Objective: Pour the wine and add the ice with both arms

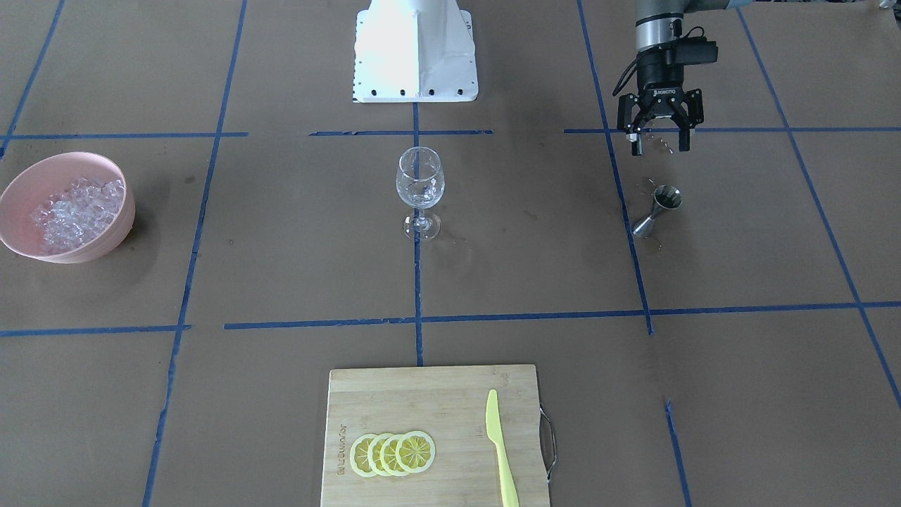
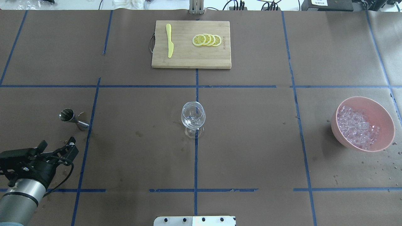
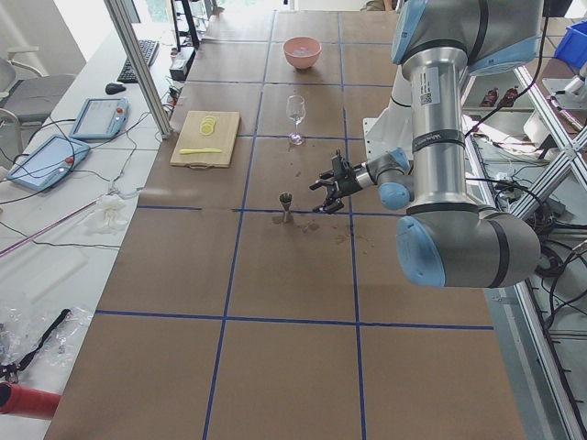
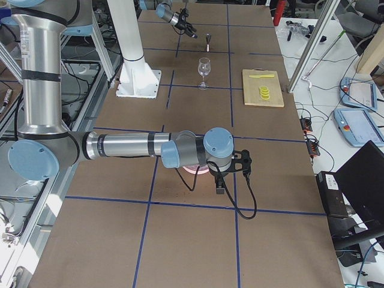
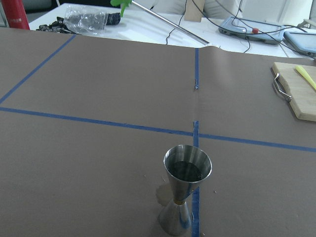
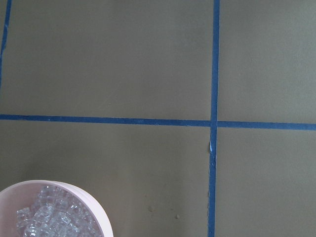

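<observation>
A clear wine glass point(image 1: 420, 186) stands upright at the table's middle, also in the overhead view point(image 2: 193, 121). A steel jigger point(image 1: 658, 209) stands upright and holds dark liquid in the left wrist view point(image 5: 185, 197). My left gripper point(image 1: 658, 137) is open and empty, raised a little behind the jigger on the robot's side point(image 2: 70, 146). The ice point(image 1: 77, 211) is heaped in a pink bowl point(image 1: 21, 243); both also show in the overhead view, ice point(image 2: 356, 125) and bowl point(image 2: 384, 125). My right gripper point(image 4: 221, 180) hangs over the bowl's area; it is open.
A bamboo cutting board point(image 1: 422, 394) on the operators' side carries several lemon slices point(image 1: 393, 453) and a yellow plastic knife point(image 1: 500, 447). The white pedestal point(image 1: 415, 53) stands at the robot's side. Blue tape lines cross the brown table. Wet spots lie near the bowl point(image 2: 381, 166).
</observation>
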Controlling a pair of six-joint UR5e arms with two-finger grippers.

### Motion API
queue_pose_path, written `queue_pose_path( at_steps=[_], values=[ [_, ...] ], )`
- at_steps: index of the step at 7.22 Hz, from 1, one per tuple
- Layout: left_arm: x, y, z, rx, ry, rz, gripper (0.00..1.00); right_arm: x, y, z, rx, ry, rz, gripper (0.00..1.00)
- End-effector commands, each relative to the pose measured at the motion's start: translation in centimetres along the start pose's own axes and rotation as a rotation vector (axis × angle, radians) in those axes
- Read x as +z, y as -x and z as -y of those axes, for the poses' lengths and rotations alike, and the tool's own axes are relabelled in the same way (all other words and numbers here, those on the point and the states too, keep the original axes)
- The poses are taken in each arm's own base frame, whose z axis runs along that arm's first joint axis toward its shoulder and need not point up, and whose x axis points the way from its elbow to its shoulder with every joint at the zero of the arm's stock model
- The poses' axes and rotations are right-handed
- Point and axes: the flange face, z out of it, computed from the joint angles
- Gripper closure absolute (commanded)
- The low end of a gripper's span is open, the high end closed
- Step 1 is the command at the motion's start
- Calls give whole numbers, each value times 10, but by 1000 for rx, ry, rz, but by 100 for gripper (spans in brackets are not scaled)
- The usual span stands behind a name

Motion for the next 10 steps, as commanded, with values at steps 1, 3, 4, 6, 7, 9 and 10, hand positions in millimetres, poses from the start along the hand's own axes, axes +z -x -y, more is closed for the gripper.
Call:
queue_pose_path(
  at_steps=[1, 3, 4, 6, 7, 9, 10],
  values=[
    [24, -13, -35, 18, -82, -5, 1, -5, 7, 1, 40, -11, 5, 0],
    [33, -18, -47, 27, -104, -3, 1, -3, 13, 3, 46, -7, 6, 0],
    [40, -22, -51, 28, -134, -3, 2, -4, 15, 5, 50, -9, 7, 0],
    [56, -13, -47, 14, -168, 24, 3, -11, 30, 5, 82, -20, 11, 0],
    [62, -11, -40, 6, -183, 35, 4, -11, 47, 3, 108, -19, 16, 0],
    [76, -16, -34, -12, -207, 51, 6, -12, 76, 1, 148, -16, 25, 0],
    [89, -31, -43, -22, -215, 55, 7, -11, 87, 1, 161, -14, 28, 0]
  ],
)
